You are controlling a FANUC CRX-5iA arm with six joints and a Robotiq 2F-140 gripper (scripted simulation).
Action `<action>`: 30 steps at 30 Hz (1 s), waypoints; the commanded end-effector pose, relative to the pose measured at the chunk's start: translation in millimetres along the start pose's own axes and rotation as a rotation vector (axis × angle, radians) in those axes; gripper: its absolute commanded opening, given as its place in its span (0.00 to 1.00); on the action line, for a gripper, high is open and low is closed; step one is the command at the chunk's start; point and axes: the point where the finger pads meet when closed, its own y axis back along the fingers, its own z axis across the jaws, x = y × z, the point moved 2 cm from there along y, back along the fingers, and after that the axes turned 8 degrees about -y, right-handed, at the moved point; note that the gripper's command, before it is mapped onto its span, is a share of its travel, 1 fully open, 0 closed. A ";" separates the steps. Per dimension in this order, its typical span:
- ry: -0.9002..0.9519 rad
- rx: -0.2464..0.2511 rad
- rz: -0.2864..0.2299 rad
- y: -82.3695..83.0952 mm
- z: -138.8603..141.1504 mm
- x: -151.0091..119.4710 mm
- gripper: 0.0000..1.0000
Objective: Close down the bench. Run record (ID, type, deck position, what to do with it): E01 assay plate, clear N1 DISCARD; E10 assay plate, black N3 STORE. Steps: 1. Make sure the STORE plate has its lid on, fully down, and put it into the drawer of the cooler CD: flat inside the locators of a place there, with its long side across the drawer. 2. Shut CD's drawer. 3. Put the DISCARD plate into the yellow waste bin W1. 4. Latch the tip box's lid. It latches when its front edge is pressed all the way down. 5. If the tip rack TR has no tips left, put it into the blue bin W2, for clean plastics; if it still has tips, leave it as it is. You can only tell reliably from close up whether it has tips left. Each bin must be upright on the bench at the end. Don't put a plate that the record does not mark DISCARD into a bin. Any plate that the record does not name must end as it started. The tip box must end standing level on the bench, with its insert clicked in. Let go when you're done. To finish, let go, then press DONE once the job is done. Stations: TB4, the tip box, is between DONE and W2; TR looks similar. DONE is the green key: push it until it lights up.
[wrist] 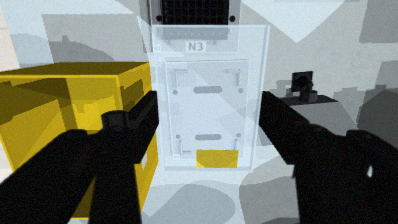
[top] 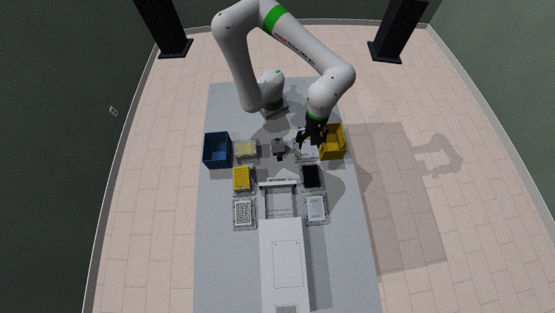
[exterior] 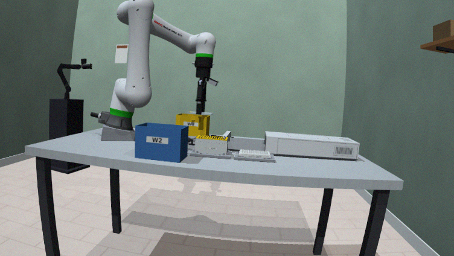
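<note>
Cooler CD [top: 285, 256] beyond W1, drawer [top: 277, 182] open, I see no plate in it | yellow bin W1 [top: 342, 142] upright | black STORE plate [top: 311, 176] on its nest near W1, unlidded by my read | pincer [wrist: 209, 112] half-closed on what I take for its clear lid [wrist: 250, 75], just beside W1 | all steps pending

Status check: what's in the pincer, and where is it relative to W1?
Pincer shut on a clear assay plate, lifted off the deck. Yellow bin W1 close beside it, plate not yet over the opening. Black plate unlidded at N3. Nothing blocking.
</note>
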 end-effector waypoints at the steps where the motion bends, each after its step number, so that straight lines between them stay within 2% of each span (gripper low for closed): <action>1: 0.000 0.001 0.001 0.6 -1.5 4.9 0.10; 30: 0.000 0.001 0.001 0.7 -19.2 74.7 0.10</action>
